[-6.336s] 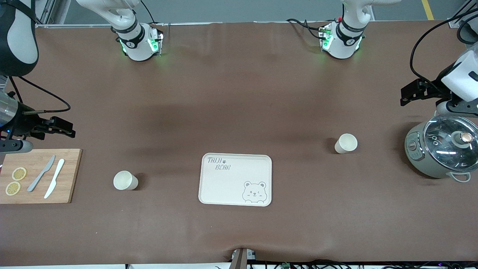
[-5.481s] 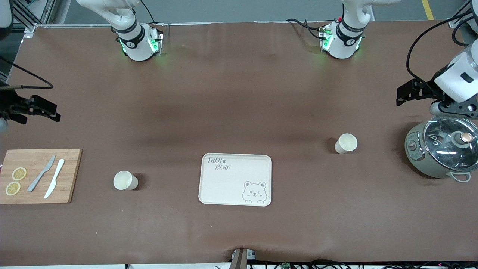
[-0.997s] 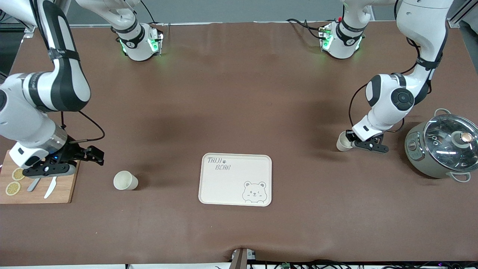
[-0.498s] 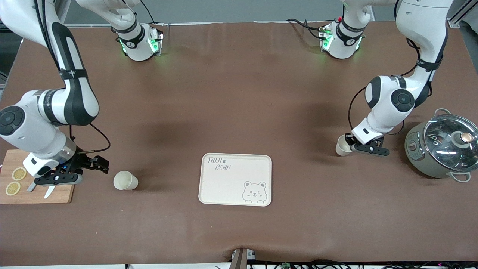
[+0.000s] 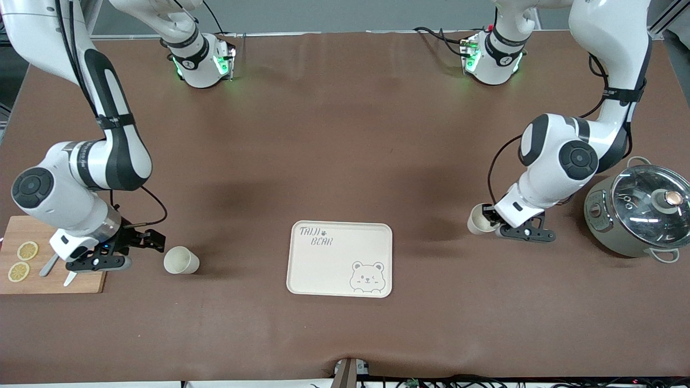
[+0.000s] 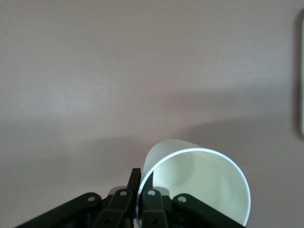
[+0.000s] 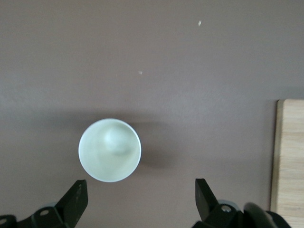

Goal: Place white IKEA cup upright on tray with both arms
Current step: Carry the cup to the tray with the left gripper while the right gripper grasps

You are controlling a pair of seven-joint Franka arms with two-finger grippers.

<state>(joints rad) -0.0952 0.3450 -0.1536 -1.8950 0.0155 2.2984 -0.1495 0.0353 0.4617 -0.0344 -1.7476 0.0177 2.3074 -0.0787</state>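
Cup one: your left pincer is clamped on its rim, off the desk, near the tray.
Cup two: upright beside your right pincer, fingers spread apart.

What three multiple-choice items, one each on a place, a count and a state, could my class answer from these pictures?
1. Where is the tray?
A. Between the two cups
B. On the cutting board
C. Beside the pot

2. How many lemon slices lie on the cutting board?
A. One
B. Two
C. Four

3. What is the left gripper doing?
A. Hanging open
B. Gripping a knife
C. Pinching a cup's rim

Answers:
1 A: one cup sits toward the right arm's end, the other cup toward the left arm's.
2 B: two show.
3 C: the left wrist view shows it.
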